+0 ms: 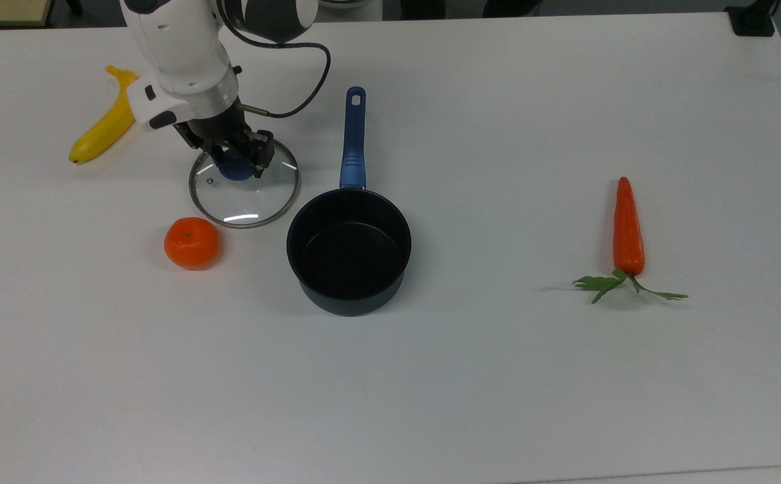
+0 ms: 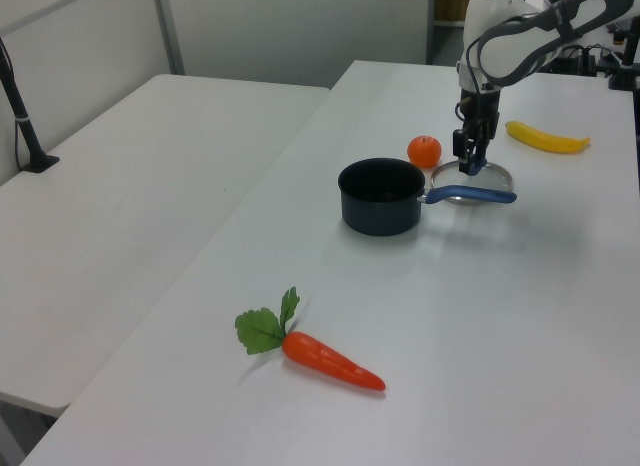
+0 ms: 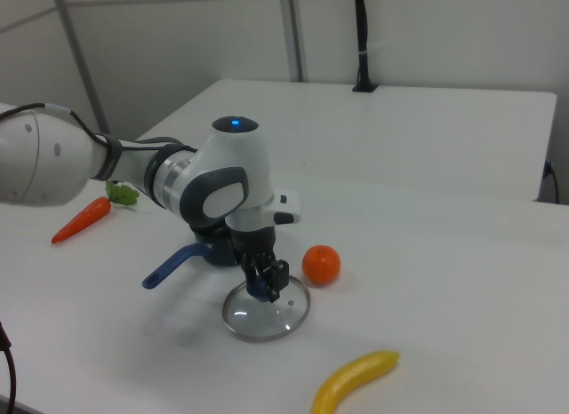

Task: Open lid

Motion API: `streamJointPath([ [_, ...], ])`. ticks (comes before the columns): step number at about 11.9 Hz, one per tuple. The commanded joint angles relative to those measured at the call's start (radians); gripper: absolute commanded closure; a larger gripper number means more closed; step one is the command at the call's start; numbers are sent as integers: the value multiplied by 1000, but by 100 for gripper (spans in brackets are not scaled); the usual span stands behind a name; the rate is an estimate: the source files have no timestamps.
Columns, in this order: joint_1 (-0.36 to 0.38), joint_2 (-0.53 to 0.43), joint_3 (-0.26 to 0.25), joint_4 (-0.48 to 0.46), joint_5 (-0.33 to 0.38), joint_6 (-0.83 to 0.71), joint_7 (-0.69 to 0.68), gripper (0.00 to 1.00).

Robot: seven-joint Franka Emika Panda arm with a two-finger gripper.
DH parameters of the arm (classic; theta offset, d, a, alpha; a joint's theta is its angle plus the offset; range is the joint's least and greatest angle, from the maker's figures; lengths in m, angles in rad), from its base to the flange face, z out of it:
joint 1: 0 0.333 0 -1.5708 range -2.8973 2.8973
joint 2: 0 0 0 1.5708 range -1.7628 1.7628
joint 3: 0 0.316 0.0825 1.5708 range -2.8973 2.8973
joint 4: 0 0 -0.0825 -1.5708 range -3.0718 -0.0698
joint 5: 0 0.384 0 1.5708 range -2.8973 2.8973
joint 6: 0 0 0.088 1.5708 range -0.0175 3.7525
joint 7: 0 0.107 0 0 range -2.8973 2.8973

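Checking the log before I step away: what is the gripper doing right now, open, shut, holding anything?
Gripper: fingers around the blue knob of the lid, which lies on the table; they are opening, letting go of it.
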Motion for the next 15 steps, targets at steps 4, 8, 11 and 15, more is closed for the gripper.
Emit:
streamJointPath([
  [4, 9, -5, -3, -11, -7, 9, 10, 11],
  [8, 5, -31, -12, 80, -7, -132, 12, 0],
  [11, 9, -91, -3, 156, -41, -236, 52, 0],
  [15, -13, -117, 118, 299, -122, -476, 56, 0],
])
